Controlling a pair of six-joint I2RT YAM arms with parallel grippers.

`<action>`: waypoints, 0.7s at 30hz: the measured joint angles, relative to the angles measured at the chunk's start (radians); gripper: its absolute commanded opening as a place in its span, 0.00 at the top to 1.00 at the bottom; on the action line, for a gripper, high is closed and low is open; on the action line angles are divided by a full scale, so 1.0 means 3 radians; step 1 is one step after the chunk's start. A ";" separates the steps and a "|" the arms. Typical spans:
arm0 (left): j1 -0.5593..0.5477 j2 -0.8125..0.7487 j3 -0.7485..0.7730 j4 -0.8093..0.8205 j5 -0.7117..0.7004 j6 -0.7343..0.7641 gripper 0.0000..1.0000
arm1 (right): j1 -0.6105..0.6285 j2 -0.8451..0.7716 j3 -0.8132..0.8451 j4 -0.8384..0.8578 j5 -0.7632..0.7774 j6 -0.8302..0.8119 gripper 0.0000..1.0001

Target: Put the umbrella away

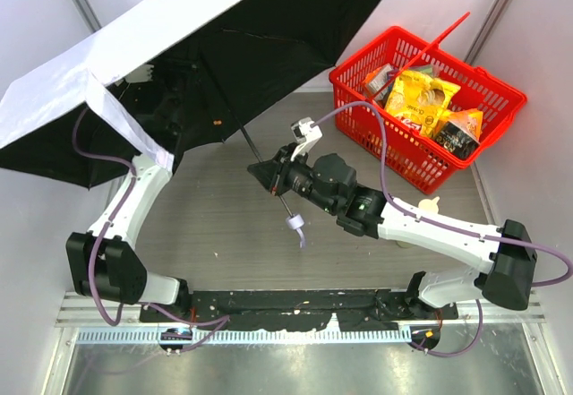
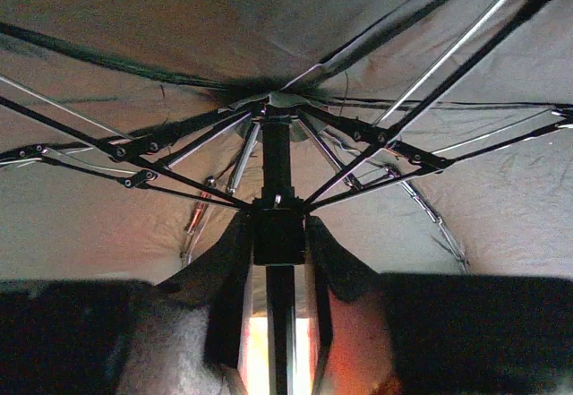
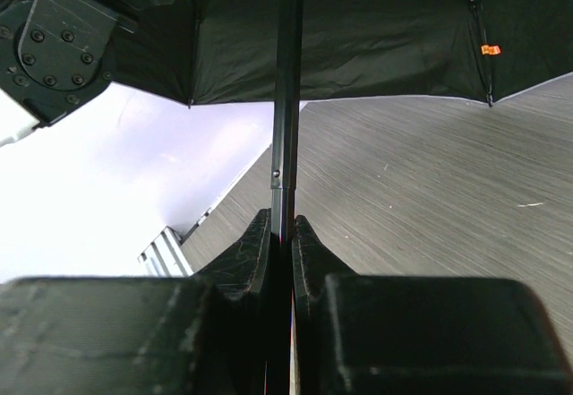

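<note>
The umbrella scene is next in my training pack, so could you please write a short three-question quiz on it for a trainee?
1. True or false: the umbrella is folded shut.
2. What does the right gripper clamp? A. the shaft B. the loop strap C. a rib
3. Short answer: what lies in the red basket?

Key: 1 false, it is open; 2 A; 3 snack packs.

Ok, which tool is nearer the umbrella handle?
Right. The right tool clamps the shaft close to the handle; the left tool grips the slider up under the canopy, farther away.
</note>
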 measured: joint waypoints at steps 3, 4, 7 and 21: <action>-0.0033 -0.0001 0.0014 -0.0015 -0.0072 0.0027 1.00 | 0.0045 0.0023 0.0027 -0.0047 0.0122 -0.0084 0.99; -0.0039 -0.0004 0.0018 -0.0034 -0.0061 0.0019 1.00 | 0.0055 0.0031 0.0029 -0.0051 0.0167 -0.0111 0.99; -0.0080 -0.0045 0.0018 -0.0195 -0.0032 -0.0058 1.00 | 0.0083 0.0083 0.0070 -0.0062 0.0308 -0.0230 0.99; -0.0170 -0.1128 -0.0876 -0.0679 -0.0221 -0.0164 1.00 | 0.0289 0.0429 0.0155 -0.0237 0.0228 -0.0711 0.99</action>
